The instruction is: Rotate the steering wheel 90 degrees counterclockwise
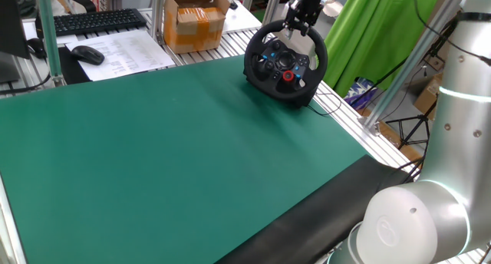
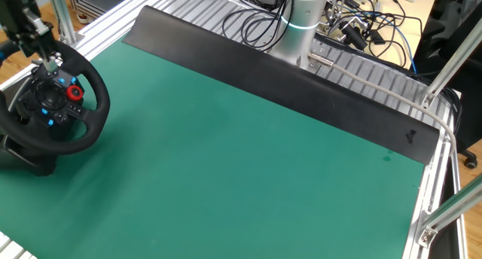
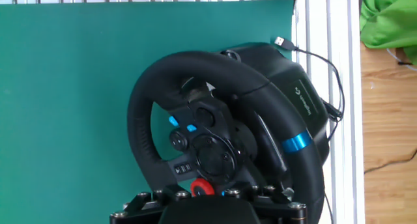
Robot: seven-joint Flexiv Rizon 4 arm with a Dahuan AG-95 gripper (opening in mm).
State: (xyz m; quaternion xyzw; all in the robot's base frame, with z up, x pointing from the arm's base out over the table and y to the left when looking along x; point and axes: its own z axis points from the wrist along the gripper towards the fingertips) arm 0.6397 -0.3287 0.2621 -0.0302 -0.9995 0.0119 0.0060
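Racing wheel at the far corner of the green surface

The steering wheel (image 1: pixel 286 63) is round, thick and black, with a red dial (image 1: pixel 288 75) and blue buttons. The tool (image 1: pixel 301 26) sits at its top rim; I cannot tell whether it squeezes. The surface (image 1: pixel 176 149) looks smooth.

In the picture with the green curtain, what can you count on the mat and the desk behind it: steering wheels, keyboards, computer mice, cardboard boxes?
steering wheel: 1
keyboard: 1
computer mouse: 1
cardboard box: 1
Total: 4
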